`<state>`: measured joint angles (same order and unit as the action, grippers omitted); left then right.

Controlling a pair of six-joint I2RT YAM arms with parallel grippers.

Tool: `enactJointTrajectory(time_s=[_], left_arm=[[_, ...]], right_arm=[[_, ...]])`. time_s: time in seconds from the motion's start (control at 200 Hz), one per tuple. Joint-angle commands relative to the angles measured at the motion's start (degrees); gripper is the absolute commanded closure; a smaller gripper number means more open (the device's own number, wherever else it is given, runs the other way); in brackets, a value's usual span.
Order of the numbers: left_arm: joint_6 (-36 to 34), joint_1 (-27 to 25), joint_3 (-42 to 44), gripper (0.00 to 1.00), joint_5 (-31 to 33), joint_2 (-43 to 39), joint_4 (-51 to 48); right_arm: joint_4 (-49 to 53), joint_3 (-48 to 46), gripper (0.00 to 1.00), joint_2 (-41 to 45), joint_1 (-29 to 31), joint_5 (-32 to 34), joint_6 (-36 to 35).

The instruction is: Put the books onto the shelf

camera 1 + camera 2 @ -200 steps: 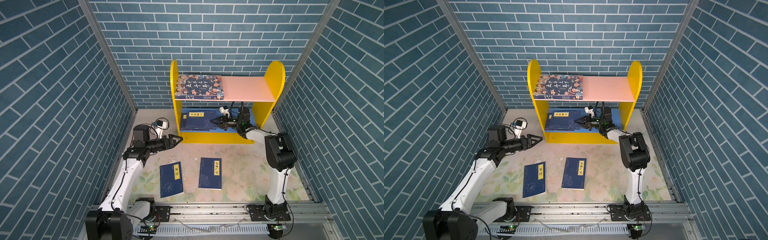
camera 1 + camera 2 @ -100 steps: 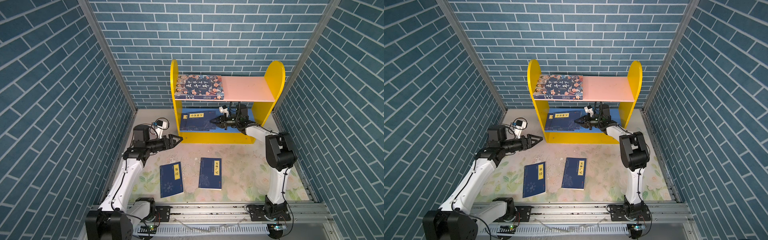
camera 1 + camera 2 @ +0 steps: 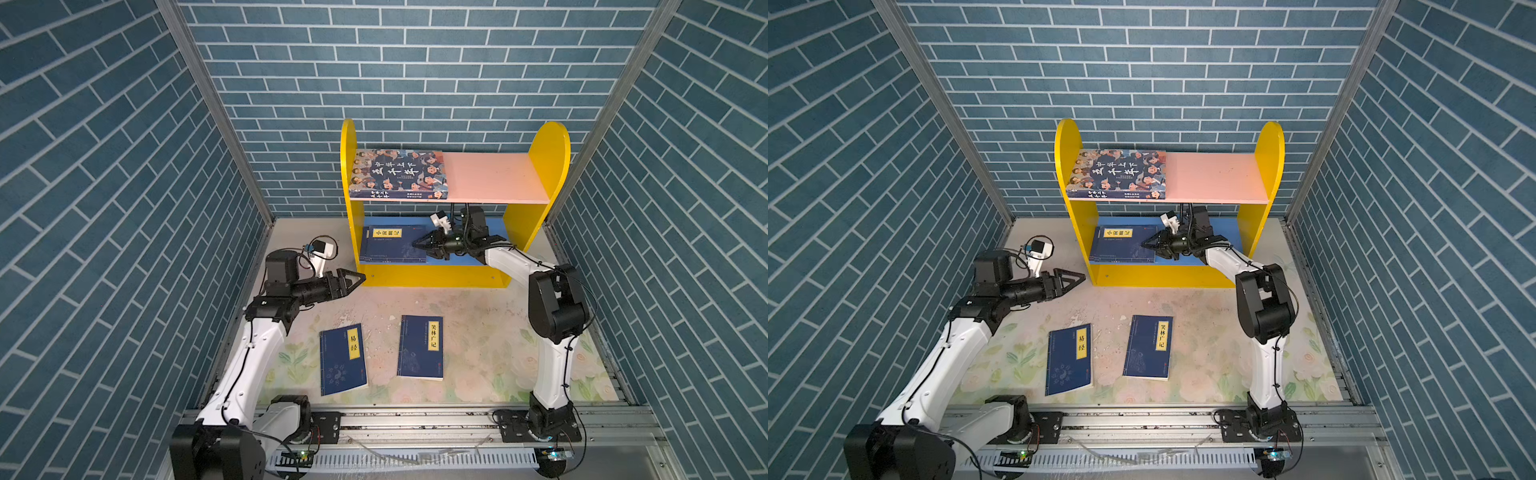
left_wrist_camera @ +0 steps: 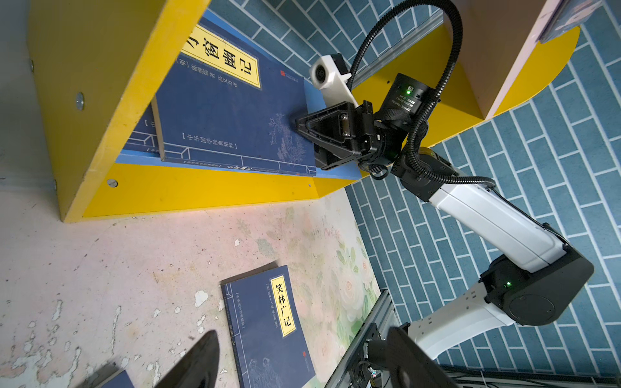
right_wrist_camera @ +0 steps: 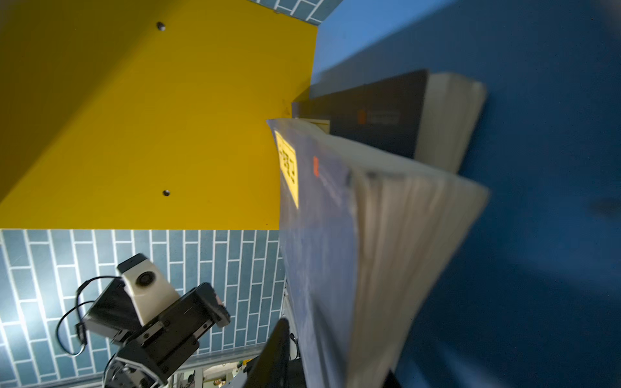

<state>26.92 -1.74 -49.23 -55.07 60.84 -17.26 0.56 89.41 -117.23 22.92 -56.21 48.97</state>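
1. The small two-tier shelf with yellow round-topped side panels [image 3: 548, 166] stands at the back of the worn floral-print tabletop [image 3: 478, 324], close to the blue brick-pattern wall [image 3: 415, 62].
2. The thick paperback with cartoon faces and white characters [image 3: 399, 174] lies flat at the left end of the pink upper board [image 3: 490, 178].
3. Two thin navy paperbacks are stacked at the left end of the blue lower board [image 5: 554, 117]. The top navy book [image 3: 390, 245] shows its yellow label, and the under navy book [image 4: 142, 134] peeks out beside the left panel.
4. The right gripper [image 3: 415, 245] reaches in from the right to the top navy book's right edge. Its fingers [image 4: 304, 125] sit slightly parted, one over the cover and one lower. I cannot tell whether they pinch the book.
5. The pink upper board hangs close over that arm's white wrist camera [image 3: 440, 218] and black ribbed cable hose [image 4: 456, 40].
6. The left gripper [image 3: 359, 277] hovers above the tabletop just in front of the shelf's left side panel, spread wide and empty.
7. Two more navy paperbacks lie flat in front of the shelf, side by side but not touching. The left floor book [image 3: 343, 359] is slightly skewed and the right floor book [image 3: 420, 347] lies straighter. Both are well apart from the grippers.
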Motion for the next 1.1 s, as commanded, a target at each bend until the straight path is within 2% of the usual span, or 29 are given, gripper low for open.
enactJointTrajectory(time_s=[0.0,0.27,0.6,1.095], left_arm=[[-1.1,0.3,0.8,0.21,-0.3,-0.9,0.7],[-1.3,0.4,1.2,0.20,-0.3,-1.3,0.7],[-0.9,0.5,1.3,0.20,-0.4,-1.8,0.7],[-0.7,1.0,1.4,0.19,-0.4,-2.8,0.6]], right_arm=[[3.0,-0.4,0.63,1.5,0.0,5.3,-4.2],[2.5,-4.0,0.65,4.9,0.0,9.4,-4.3],[1.5,-5.2,1.00,5.6,-0.1,9.9,-4.3],[0.4,-0.2,1.00,3.4,-0.1,8.3,-4.2]])
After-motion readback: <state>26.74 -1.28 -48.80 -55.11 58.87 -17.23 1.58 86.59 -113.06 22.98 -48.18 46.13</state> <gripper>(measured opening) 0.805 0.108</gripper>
